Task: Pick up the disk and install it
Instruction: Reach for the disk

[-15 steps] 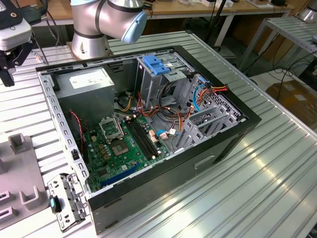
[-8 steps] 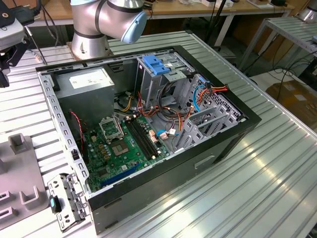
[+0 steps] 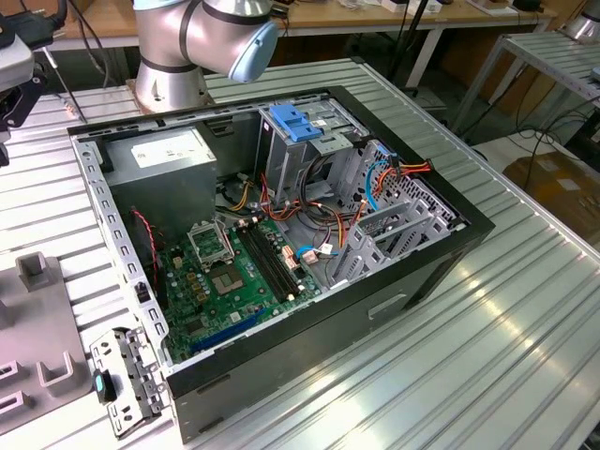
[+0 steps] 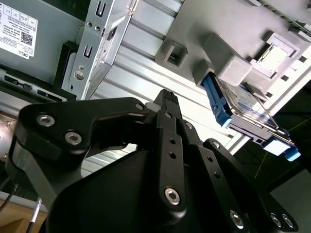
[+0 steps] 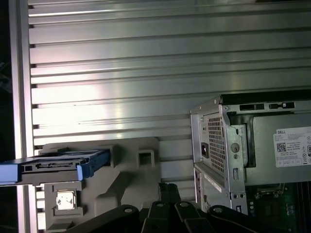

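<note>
The disk is a flat drive with a blue bracket along its edge. It stands on edge in a grey holder on the slatted table. In the second wrist view the disk shows its silver face and blue edge beside a grey block of the holder. My gripper is shut with nothing in it, its black fingertips pressed together. It hangs over the table between the holder and the computer case, apart from the disk.
The open computer case lies on the slatted aluminium table. Inside it are a grey power supply, a green board, loose cables and a metal drive cage with a blue latch. The arm's base stands behind the case.
</note>
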Action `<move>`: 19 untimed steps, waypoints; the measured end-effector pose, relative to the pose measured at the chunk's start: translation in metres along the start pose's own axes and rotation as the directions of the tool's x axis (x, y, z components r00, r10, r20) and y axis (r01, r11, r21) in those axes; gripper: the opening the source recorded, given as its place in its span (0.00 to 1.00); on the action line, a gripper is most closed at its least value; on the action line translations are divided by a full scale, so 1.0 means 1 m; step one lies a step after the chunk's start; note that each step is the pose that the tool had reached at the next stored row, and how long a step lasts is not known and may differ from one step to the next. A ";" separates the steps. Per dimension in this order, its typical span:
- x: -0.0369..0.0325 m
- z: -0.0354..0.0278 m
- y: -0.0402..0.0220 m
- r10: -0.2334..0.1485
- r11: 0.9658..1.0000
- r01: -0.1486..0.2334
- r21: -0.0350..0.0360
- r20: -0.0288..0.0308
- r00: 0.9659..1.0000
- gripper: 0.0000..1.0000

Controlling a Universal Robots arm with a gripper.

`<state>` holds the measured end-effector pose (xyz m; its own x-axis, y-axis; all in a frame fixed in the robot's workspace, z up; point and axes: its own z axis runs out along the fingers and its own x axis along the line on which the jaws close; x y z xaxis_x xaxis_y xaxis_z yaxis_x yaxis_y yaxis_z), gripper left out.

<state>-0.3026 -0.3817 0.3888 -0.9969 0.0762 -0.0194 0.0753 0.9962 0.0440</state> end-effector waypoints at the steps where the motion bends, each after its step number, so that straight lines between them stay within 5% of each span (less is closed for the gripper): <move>1: 0.0012 -0.0001 -0.0001 0.000 1.000 0.000 0.000 0.000 1.000 0.11; 19: 0.0191 -0.0005 -0.0011 0.000 1.000 0.000 0.000 0.000 1.000 0.11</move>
<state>-0.3217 -0.3814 0.3889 -0.9969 0.0762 -0.0193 0.0753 0.9962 0.0440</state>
